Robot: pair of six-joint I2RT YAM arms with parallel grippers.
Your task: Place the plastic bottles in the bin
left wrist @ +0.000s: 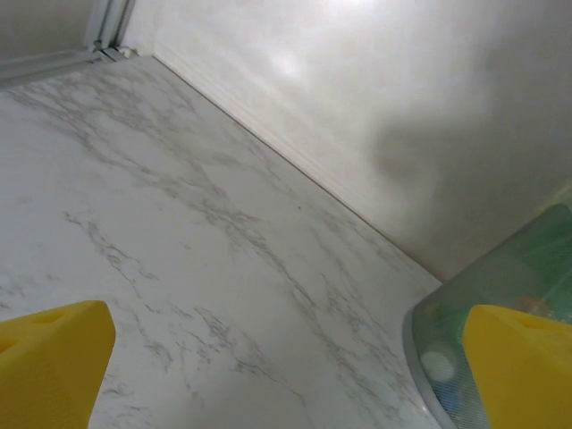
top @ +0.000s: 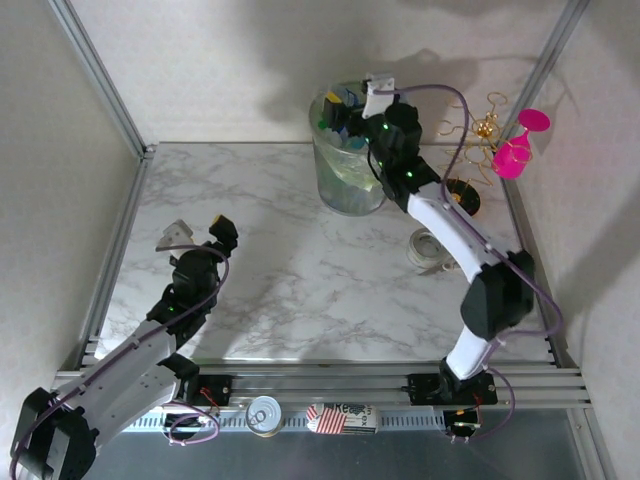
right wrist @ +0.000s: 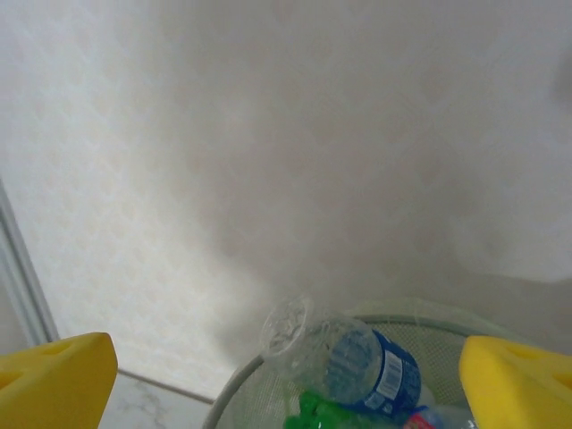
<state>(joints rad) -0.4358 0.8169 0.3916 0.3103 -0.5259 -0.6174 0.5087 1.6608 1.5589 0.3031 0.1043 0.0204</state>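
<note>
The bin (top: 345, 165), a pale green translucent bucket, stands at the back middle of the marble table and holds several plastic bottles. My right gripper (top: 358, 108) hangs just above its rim, open, with nothing between its yellow fingers (right wrist: 55, 380). In the right wrist view a clear bottle with a blue label (right wrist: 353, 357) lies on top of the pile, its base poking over the bin rim (right wrist: 234, 386), and a green bottle (right wrist: 326, 417) sits under it. My left gripper (top: 197, 233) hovers well above the table's left, open and empty. Past its yellow fingers (left wrist: 523, 362) the bin's wall (left wrist: 500, 295) stands.
A pink goblet (top: 518, 148) and a gold wire stand (top: 487, 127) sit at the back right corner. A clear glass lies by the right arm. A silver tin can (top: 265, 415) and a flag-printed box (top: 340, 417) rest on the front rail.
</note>
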